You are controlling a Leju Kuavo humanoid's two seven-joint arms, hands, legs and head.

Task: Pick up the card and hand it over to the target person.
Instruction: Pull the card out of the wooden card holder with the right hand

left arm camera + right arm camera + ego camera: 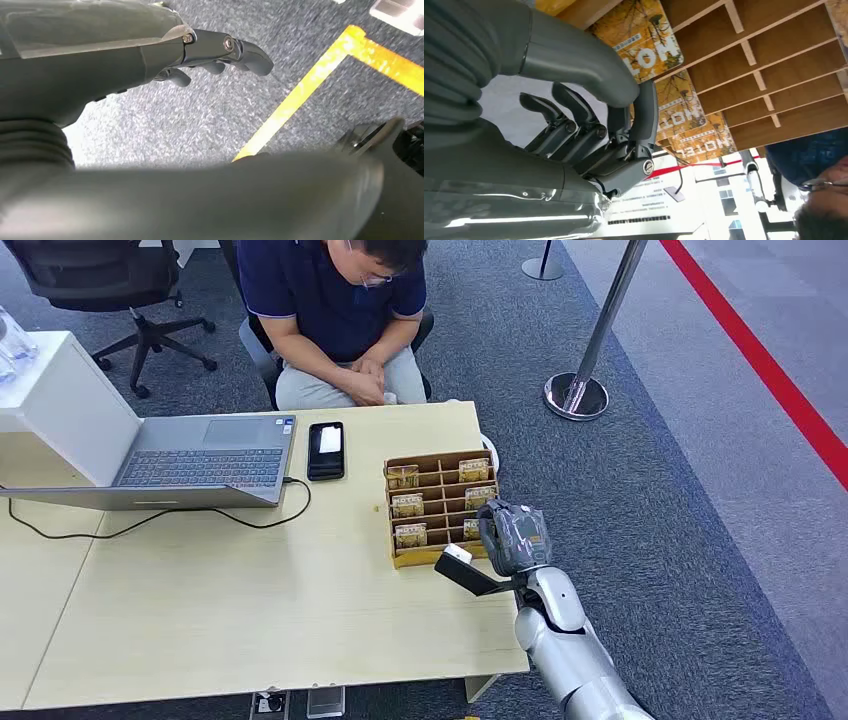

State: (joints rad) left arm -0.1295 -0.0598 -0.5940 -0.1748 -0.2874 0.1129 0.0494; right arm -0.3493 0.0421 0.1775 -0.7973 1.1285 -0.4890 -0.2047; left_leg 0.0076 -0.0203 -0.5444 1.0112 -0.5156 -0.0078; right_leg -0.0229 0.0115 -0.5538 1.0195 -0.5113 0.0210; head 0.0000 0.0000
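Grey and curled, the right hand (512, 536) hovers at the near right corner of the cardboard rack (440, 506), its fingers (574, 130) bent inward beside the yellow hotel cards (659, 45); whether they pinch one I cannot tell. A shallow pinch could let a card slip or drag the light rack. The left hand (215, 55) hangs loosely curled, holding nothing. Beyond the rack sits the person (335, 310).
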